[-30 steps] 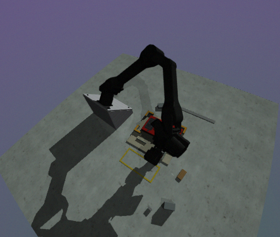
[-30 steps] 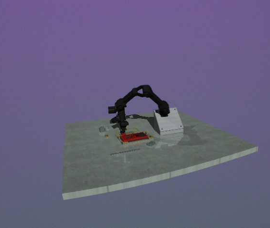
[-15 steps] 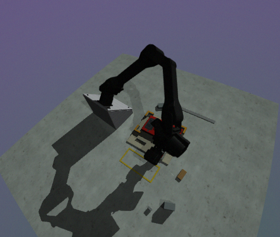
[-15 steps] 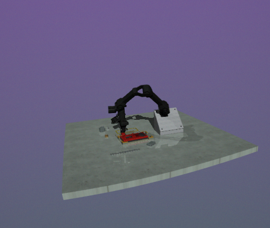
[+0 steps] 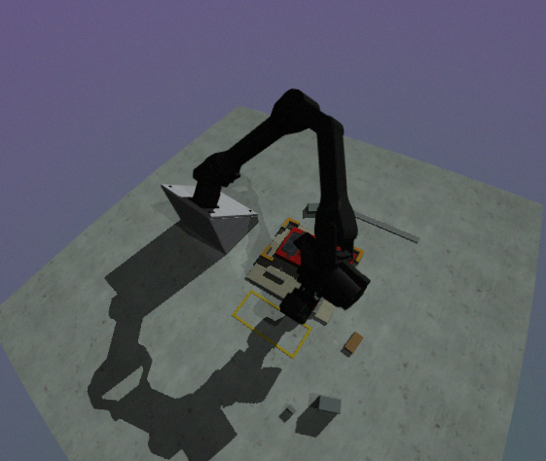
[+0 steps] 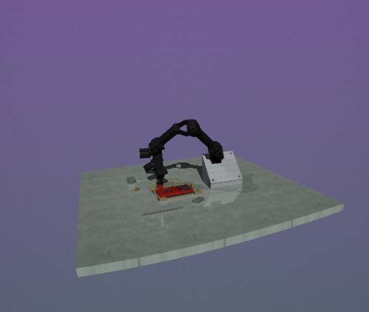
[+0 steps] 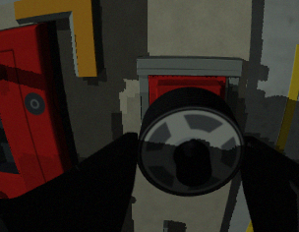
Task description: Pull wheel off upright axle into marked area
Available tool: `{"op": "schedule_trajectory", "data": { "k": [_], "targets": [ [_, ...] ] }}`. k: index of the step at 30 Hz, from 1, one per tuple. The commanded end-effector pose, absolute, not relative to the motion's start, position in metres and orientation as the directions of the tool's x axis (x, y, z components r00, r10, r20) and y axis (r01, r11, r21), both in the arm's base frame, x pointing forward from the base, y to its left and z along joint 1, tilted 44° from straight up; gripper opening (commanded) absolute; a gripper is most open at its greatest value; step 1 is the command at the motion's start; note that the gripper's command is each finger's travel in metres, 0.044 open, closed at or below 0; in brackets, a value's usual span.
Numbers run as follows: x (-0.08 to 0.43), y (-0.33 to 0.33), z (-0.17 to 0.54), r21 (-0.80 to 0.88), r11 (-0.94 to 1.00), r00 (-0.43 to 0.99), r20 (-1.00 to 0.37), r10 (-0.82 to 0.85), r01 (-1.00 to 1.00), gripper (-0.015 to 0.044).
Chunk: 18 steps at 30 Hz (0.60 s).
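With wheel (image 7: 192,150) sitting right of and below centre in wrist view, between the two dark fingers of end effector (image 7: 192,158), rim pinched left and right. Hub facing camera, spokes and dark centre bore visible, so wheel axis pointing straight up along approach line of end effector; axle itself hidden under hub, cannot tell whether wheel has lifted at all. Judged: on the axle yet, over the tan part of the assembly board (image 7: 185,14), w/ red block (image 7: 192,87) just behind it and red plate (image 7: 24,92) off to the side.

End effector about half open but clamped on wheel, fingers stopped by the rim, not by each other. Touching nothing else as far as visible.

Key relation for next move: pull must go straight up along axle line, no sideways drag until bore clears the tip. Then short hop to marked area (image 5: 271,323), yellow outline on worktop (image 5: 114,322), lying just beside the board edge nearest end effector (image 5: 299,306) in top view. Yellow line (image 7: 292,95) also showing at edge of wrist view, so target close by.

Risk, judged: tilt during pull could bind bore on axle or tug the board.

Small brown block (image 5: 353,342) near the zone but apart from it.
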<state>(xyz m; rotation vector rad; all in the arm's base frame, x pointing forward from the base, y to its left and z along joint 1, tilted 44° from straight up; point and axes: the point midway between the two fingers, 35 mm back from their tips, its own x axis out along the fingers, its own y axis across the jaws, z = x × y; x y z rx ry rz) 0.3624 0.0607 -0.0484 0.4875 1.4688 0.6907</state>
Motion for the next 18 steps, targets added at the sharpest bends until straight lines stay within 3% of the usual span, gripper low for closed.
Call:
{"op": "schedule_trajectory", "data": {
  "k": [1, 18],
  "targets": [
    [0.3635, 0.0549, -0.0443, 0.681, 0.722, -0.021, -0.729, 0.684, -0.123, 0.0000],
    [0.3637, 0.0509, -0.0403, 0.681, 0.722, -0.020, -0.729, 0.684, -0.122, 0.0000]
  ]
}}
